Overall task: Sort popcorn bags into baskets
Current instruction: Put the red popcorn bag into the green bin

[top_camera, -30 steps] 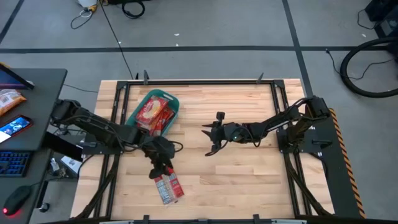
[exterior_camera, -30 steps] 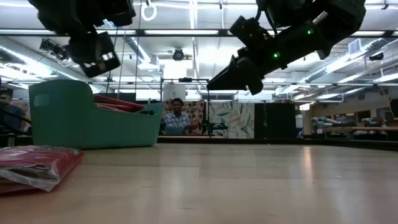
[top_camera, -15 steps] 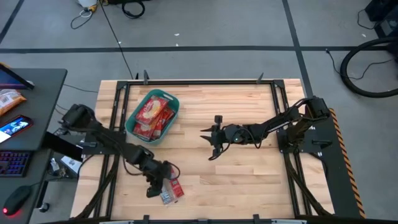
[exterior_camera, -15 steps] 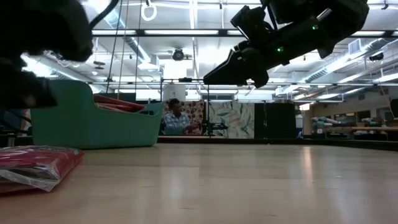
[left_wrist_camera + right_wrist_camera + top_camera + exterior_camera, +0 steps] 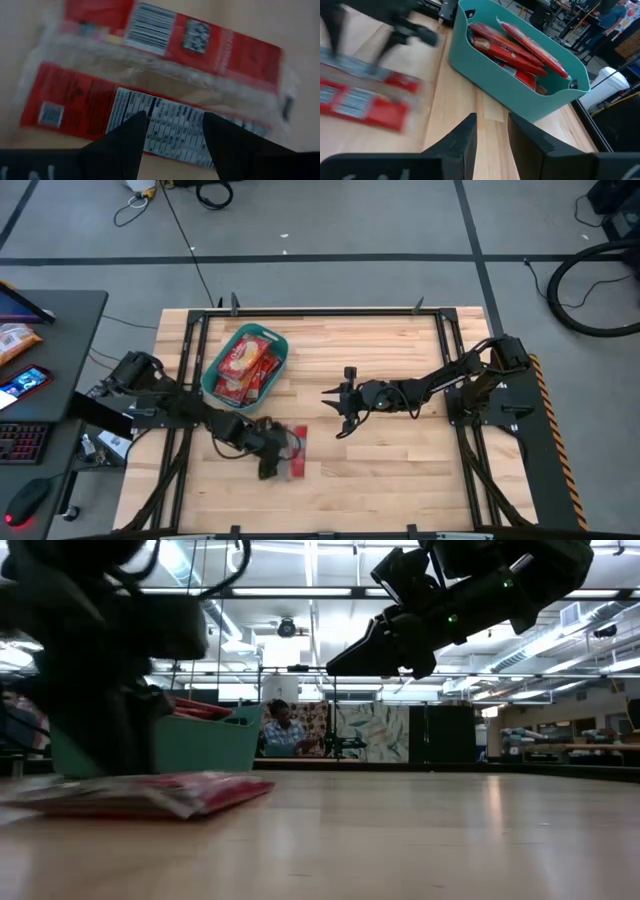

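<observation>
With the left gripper [image 5: 272, 464] spread just above the flat red plastic popcorn bag [image 5: 165, 85] lying at seven o'clock on the wooden tabletop [image 5: 400, 470], the bag is best pinched, then carried to the teal-green plastic basket [image 5: 215, 370] at ten o'clock.

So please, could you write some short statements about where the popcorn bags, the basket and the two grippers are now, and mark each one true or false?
1. The teal basket already holds popcorn bags. True.
2. The left gripper is over the loose bag on the table. True.
3. The right gripper holds a bag. False: it hangs empty above the table's middle.
4. The basket lies tipped on its side. False: it stands upright.
5. The left gripper's fingers are open. True.
</observation>
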You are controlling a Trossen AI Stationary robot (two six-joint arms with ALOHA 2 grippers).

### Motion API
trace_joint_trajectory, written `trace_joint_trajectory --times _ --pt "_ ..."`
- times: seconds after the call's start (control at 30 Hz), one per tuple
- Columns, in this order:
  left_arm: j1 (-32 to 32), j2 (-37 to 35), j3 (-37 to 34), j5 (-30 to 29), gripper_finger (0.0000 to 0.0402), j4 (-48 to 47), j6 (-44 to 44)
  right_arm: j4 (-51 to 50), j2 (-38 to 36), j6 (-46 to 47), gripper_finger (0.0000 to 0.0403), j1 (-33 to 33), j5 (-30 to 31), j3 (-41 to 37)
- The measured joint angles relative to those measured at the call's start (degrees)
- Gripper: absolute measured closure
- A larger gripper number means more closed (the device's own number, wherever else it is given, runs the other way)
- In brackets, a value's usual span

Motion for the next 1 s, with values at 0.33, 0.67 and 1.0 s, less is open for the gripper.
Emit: trace_joint_trajectory --times 0.33,0.67,1.0 --pt "2.1 -1.1 9.5 -1.4 0.0198 -11.8 9.1 -4.3 0.0 -2.8 0.0289 4.8 -0.1 0.0" --pt "5.2 -1.1 7.6 -0.4 0.0198 -16.4 4.1 -5.5 0.0 -3.8 0.0277 10.5 0.6 0.0" --pt "7.1 2.9 7.3 -1.7 0.0198 -11.9 13.7 -4.2 6.0 0.1 0.0258 11.4 1.1 2.1"
